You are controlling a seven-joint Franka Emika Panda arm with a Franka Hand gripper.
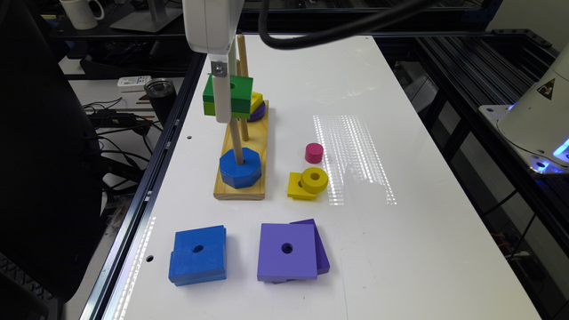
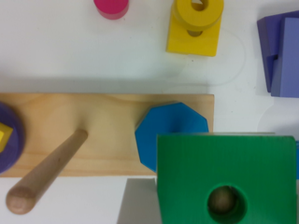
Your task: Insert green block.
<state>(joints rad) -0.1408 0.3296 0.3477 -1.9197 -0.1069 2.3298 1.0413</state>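
Hanging above a wooden peg base (image 1: 242, 186), the white claw (image 1: 223, 104) grips the green block (image 1: 240, 95), a thick square with a dark green layer over a lime one. The claw is closed on the block's sides; one grey finger (image 2: 138, 203) shows beside the block in the wrist view. The block is threaded on the nearest peg (image 1: 235, 142), well above the base, and the peg's rounded tip shows inside the block's round hole (image 2: 223, 201).

On the same peg, resting on the base, sits a blue octagon (image 1: 240, 168). The middle peg (image 2: 44, 175) is bare. At the base's far end lie a purple disc (image 1: 260, 111) and a yellow piece (image 1: 257, 100).

On the white surface (image 1: 400, 249), at about 3 o'clock from the base, stand a pink cylinder (image 1: 314, 153) and a yellow ring (image 1: 314, 179) leaning on a small yellow square (image 1: 295, 186). Nearer the exterior camera, at 6 o'clock, lie stacked blue squares (image 1: 198, 255) and stacked purple squares (image 1: 289, 252).
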